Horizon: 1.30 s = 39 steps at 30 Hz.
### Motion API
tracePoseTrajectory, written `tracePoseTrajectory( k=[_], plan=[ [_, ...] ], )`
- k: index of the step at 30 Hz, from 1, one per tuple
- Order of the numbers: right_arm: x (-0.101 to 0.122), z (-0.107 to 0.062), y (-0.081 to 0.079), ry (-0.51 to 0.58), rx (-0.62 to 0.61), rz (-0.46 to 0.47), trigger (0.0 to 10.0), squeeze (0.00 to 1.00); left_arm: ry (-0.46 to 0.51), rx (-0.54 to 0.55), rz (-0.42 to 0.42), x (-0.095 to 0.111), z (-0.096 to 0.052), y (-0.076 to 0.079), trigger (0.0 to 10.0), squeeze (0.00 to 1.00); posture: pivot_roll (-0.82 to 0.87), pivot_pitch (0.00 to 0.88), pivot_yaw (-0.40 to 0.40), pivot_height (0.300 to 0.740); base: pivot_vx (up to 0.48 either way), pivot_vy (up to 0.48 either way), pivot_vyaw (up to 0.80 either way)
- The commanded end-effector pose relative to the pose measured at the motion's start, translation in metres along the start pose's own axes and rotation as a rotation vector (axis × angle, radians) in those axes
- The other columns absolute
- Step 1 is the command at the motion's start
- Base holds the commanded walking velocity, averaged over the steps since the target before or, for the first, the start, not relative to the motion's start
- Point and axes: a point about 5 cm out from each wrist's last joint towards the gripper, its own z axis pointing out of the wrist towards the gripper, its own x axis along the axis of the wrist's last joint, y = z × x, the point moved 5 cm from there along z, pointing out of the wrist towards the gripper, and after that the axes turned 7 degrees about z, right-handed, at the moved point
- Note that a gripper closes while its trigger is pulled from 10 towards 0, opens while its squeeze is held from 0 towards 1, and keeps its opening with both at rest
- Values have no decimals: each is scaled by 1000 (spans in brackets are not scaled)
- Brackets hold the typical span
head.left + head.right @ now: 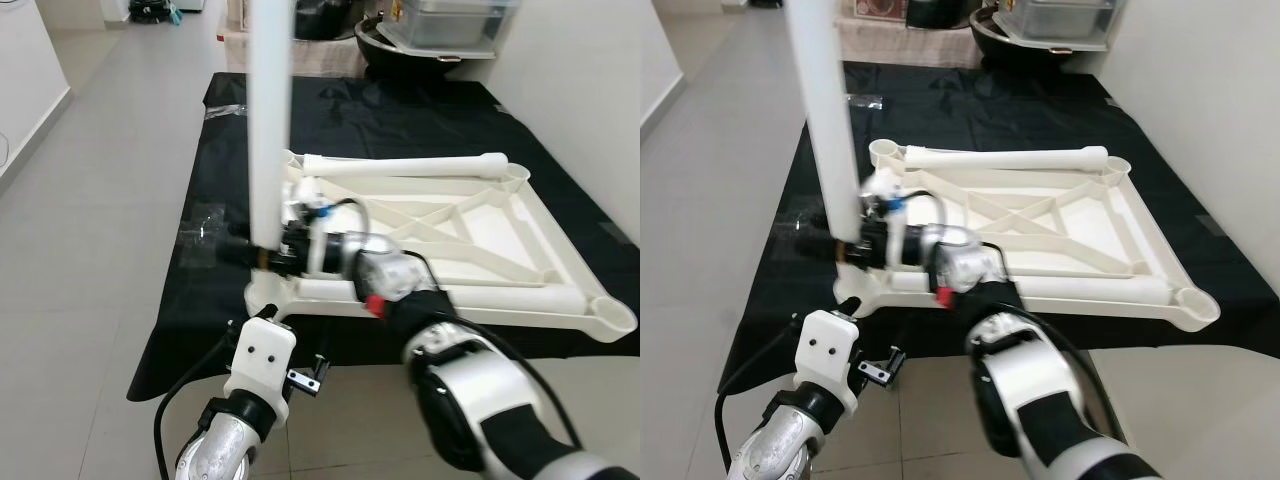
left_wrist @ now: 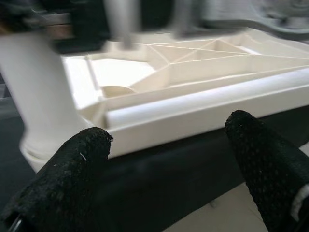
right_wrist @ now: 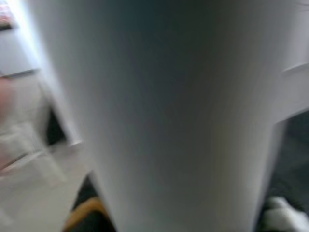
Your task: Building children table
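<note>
A black cloth [image 1: 400, 120] covers the work table [image 1: 110, 200], and on it lies the white table top [image 1: 480, 235], upside down, its ribbed underside facing up. One loose table leg [image 1: 405, 165] lies along the far edge of the top, long axis running left to right; another leg [image 1: 1090, 288] lies along the near edge in the same direction. A third leg, the upright leg [image 1: 270, 110], stands vertically at the near left corner of the top, its lower end at the corner socket and its upper end rising out of the head views.

The right arm reaches forward and across to the left, and the right gripper [image 1: 262, 255] is clenched on the upright leg close to its base. The right wrist view adds a close, blurred look at that leg's pale shaft.

The left arm is bent low in front of the cloth's near edge. The left wrist view shows what the head views hide: the left gripper [image 2: 169, 159] with its fingers [image 2: 72, 169] spread apart and grasping nothing, facing the near edge of the table top, just short of it.
</note>
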Motion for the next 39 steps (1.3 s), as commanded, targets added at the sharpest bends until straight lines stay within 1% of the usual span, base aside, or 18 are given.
tracePoseTrajectory(
  k=[1, 6, 7, 8, 11, 16, 20, 21, 22, 23, 24, 29, 30, 32, 33, 35, 37, 39],
  plan=[
    [10, -6, 29, 31, -236, 8, 0, 0, -11, 0, -6, -2, -1, 1, 10000, 0, 111, 87, -118, 740, 0, 0, 0],
    [15, -34, 76, 74, -674, 87, 0, 0, -13, -2, -7, -3, -1, 1, 10000, 0, 105, 89, -117, 740, 0, 0, 0],
    [15, -34, 76, 74, -674, 87, 0, 0, -13, -2, -7, -3, -1, 1, 10000, 0, 105, 89, -117, 740, 0, 0, 0],
    [10, -54, 93, 90, -881, 108, 0, 0, -12, -2, -7, -3, -1, 1, 10000, 0, 103, 92, -115, 740, 0, 0, 0],
    [4, -75, 105, 114, -1060, 122, 0, 0, -12, -3, -6, -2, 0, 1, 10000, 0, 106, 92, -117, 740, 0, 0, 0],
    [-14, -97, 109, 153, -1280, 200, 0, 0, -11, -3, -6, -2, 0, 1, 10000, 0, 105, 93, -110, 740, 0, 0, 0],
    [-17, -92, 102, 171, -1314, 227, 0, 0, -10, -4, -6, -2, 0, 1, 10000, 0, 105, 94, -112, 740, 0, 0, 0],
    [-15, -82, 97, 192, -1274, 246, 2980, 0, -10, -4, -6, -2, 0, 1, 10000, 0, 105, 94, -112, 740, 0, 0, 0],
    [-10, -77, 93, 216, -1260, 239, 10000, 0, -10, -4, -6, -2, 0, 1, 10000, 0, 99, 95, -110, 740, 0, 0, 0],
    [-7, -73, 91, 240, -1229, 248, 10000, 725, -11, -4, -6, -2, 0, 1, 10000, 0, 99, 95, -110, 740, 0, 0, 0],
    [-3, -72, 90, 265, -1206, 235, 10000, 1000, -11, -4, -6, -2, 0, 1, 10000, 0, 103, 93, -112, 740, 0, 0, 0],
    [7, -71, 89, 313, -1143, 210, 10000, 1000, -11, -2, -6, -2, 0, 0, 10000, 0, 103, 93, -112, 740, 0, 0, 0],
    [11, -63, 85, 326, -1043, 229, 10000, 0, -11, -2, -7, -2, 0, 0, 10000, 0, 106, 94, -106, 740, 0, 0, 0],
    [18, -58, 83, 333, -950, 208, 10000, 0, -11, -1, -7, -2, 0, 0, 10000, 0, 105, 91, -110, 740, 0, 0, 0],
    [24, -43, 71, 329, -672, 260, 10000, 0, -10, -2, -7, -2, 0, 0, 10000, 0, 104, 91, -109, 740, 0, 0, 0],
    [24, -43, 71, 329, -672, 260, 10000, 0, -10, -2, -7, -2, 0, 0, 10000, 0, 104, 91, -109, 740, 0, 0, 0],
    [24, -33, 44, 248, -292, 245, 10000, 0, -10, -2, -7, -3, 0, 0, 10000, 0, 102, 89, -110, 740, 0, 0, 0],
    [22, -35, 33, 205, -152, 219, 10000, 0, -10, -2, -6, -3, 0, 0, 10000, 0, 104, 86, -111, 740, 0, 0, 0]
  ],
)
